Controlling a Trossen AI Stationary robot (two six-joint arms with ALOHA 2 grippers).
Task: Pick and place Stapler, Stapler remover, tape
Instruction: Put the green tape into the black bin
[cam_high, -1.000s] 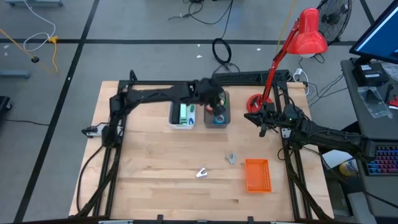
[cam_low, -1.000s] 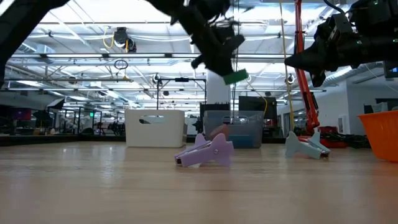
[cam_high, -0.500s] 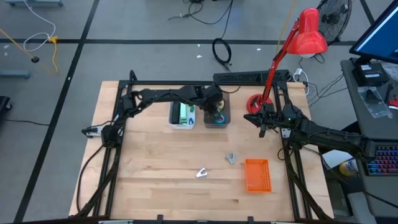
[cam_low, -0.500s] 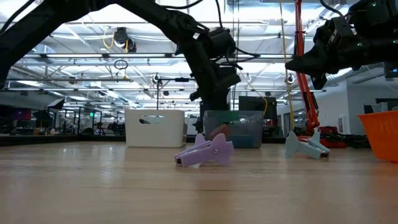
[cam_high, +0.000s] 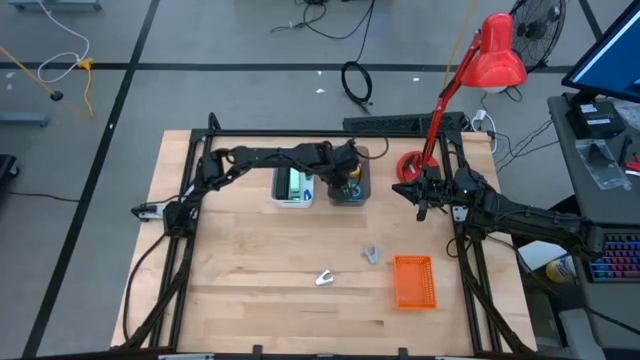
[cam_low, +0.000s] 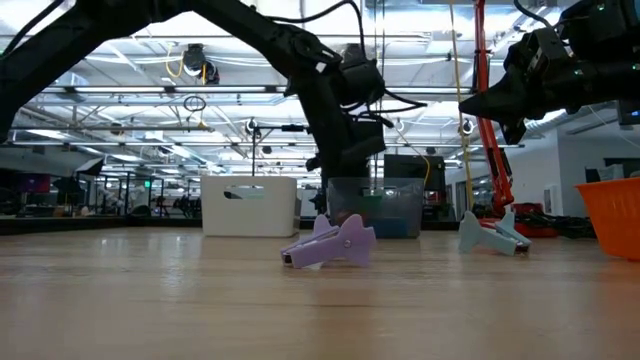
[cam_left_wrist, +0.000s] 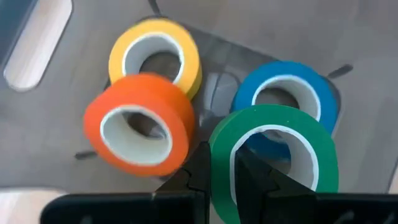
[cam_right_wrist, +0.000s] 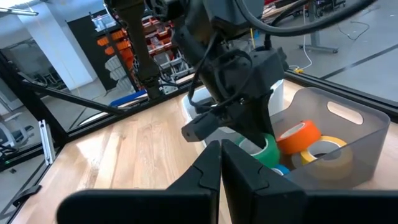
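Note:
The grey bin at the table's far middle holds the yellow tape roll, the orange roll and the blue roll. My left gripper reaches down into this bin, shut on the green tape roll, which sits over the blue one. From the right wrist view, the green roll shows low in the bin under the left gripper. My right gripper hangs shut above the table's far right, touching nothing. A purple staple remover and a grey-blue one lie on the table. My left gripper pinches the green roll's wall, one finger inside its open centre and one outside. The fingers come from above, pointing down into the bin. The roll stands tilted on edge over the blue roll; whether it rests on it cannot be told.
A white bin with a green item stands just left of the grey bin. An orange basket sits near the table's right near area. A red desk lamp rises at the far right corner. Bare wood lies across the table's left and near parts.
My left gripper has come down from above the grey bin into it, carrying the green tape roll, which now sits low among the other rolls. The right arm has kept still.

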